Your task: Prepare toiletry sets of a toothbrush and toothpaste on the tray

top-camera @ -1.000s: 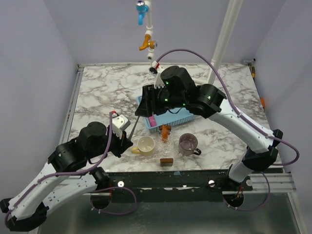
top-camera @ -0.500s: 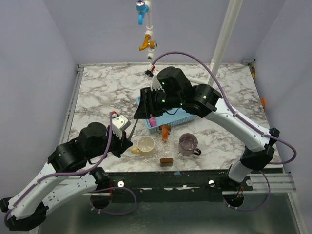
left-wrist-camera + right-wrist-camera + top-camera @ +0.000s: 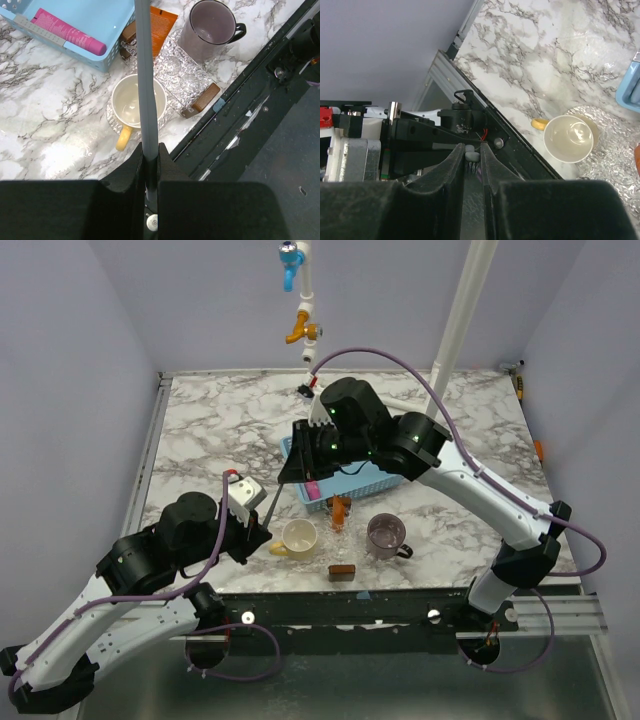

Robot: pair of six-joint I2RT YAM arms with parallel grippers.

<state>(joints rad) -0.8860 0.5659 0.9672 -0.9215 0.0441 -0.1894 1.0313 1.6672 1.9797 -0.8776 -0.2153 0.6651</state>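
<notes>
The pale blue toothbrush (image 3: 274, 502) hangs in the air between both grippers, above the table's front left. My left gripper (image 3: 262, 532) is shut on its handle end; in the left wrist view the shaft (image 3: 145, 75) runs up from the jaws (image 3: 149, 147). My right gripper (image 3: 288, 478) is closing on the bristle head (image 3: 472, 156). The orange toothpaste (image 3: 340, 510) lies at the far end of the shiny tray (image 3: 342, 571), also seen in the left wrist view (image 3: 161, 22). The tray (image 3: 185, 75) holds both cups.
A cream cup (image 3: 299, 537) and a purple mug (image 3: 386, 533) stand on the tray. A blue basket (image 3: 365, 478) with a pink tube (image 3: 67, 32) sits behind them. The table's front edge (image 3: 235, 95) is close by. A white pole (image 3: 462, 315) rises at the back right.
My right gripper has nearly closed around the toothbrush's head, hardly moving otherwise. The left arm and the objects on the tray have stayed put.
</notes>
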